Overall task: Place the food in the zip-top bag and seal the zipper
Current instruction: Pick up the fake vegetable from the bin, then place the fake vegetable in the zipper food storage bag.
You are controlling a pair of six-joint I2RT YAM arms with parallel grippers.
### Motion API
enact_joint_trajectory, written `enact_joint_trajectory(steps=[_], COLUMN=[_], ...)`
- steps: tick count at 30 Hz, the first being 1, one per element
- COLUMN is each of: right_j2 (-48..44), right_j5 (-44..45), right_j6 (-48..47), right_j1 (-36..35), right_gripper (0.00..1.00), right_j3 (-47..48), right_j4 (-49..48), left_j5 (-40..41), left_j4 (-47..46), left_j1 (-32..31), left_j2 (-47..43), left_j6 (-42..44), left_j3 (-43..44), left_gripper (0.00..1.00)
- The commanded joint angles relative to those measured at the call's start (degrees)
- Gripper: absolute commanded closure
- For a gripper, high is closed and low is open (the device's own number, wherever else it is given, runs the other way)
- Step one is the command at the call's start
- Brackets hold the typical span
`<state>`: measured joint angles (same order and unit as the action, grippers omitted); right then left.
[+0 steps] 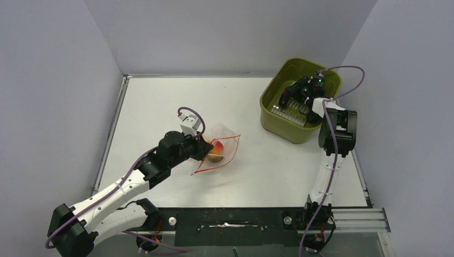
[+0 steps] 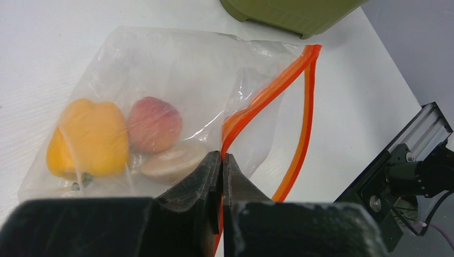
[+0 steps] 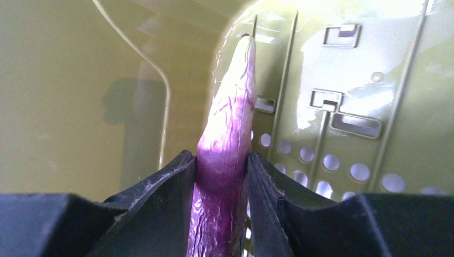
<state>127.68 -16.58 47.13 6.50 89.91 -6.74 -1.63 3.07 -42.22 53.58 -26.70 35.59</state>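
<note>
Zipper (image 2: 267,93) being pinched by the left gripper (image 2: 221,160); dark purple piece (image 3: 230,123) being clamped by the right gripper (image 3: 220,160).
The left jaws are pressing together on the red strip of the zip-top bag (image 2: 176,69), which is lying mid-table (image 1: 160,101) with its mouth partly gaping; the yellow bell pepper (image 2: 88,136), red-orange round fruit (image 2: 154,124) and pale slice (image 2: 171,163) are sitting inside. The right fingers are squeezing the purple piece inside the olive basket (image 1: 281,120), far right.

The basket (image 1: 279,124) is walling in the right gripper (image 3: 220,158); bare desk (image 1: 160,101) is stretching between it and the zip-top bag (image 1: 229,143).
</note>
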Motion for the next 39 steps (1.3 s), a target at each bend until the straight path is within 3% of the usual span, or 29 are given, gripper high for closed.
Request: enact_joint_trajectory(steps=[1,21,34,39], right_j2=[-7.8,-38.0,-58.3,-65.1], right_j5=[0.0,5.0,4.5,3.8], right_j6=[-3.9,-19.2,-28.0,-25.6], right_j1=[0.8,-0.5,-12.7,-16.9], right_gripper=[0.81,0.81,0.8,0.8], right_j3=[-1.5,-20.3,-30.1,-33.5], right_j4=[-1.7,-1.8,1.8,1.2], left_j5=[1.6,4.1,5.5,5.5], left_j4=[1.2,2.8,3.0,1.0], left_j1=[-0.1,0.0,0.2,0.4], left_j2=[-1.3,1.7,1.9,2.2], left_j6=[2.1,-0.4,-5.4,-7.6], left_j3=[5.5,11.1,14.0,13.3], left_gripper=[1.0,1.0,1.0,1.0])
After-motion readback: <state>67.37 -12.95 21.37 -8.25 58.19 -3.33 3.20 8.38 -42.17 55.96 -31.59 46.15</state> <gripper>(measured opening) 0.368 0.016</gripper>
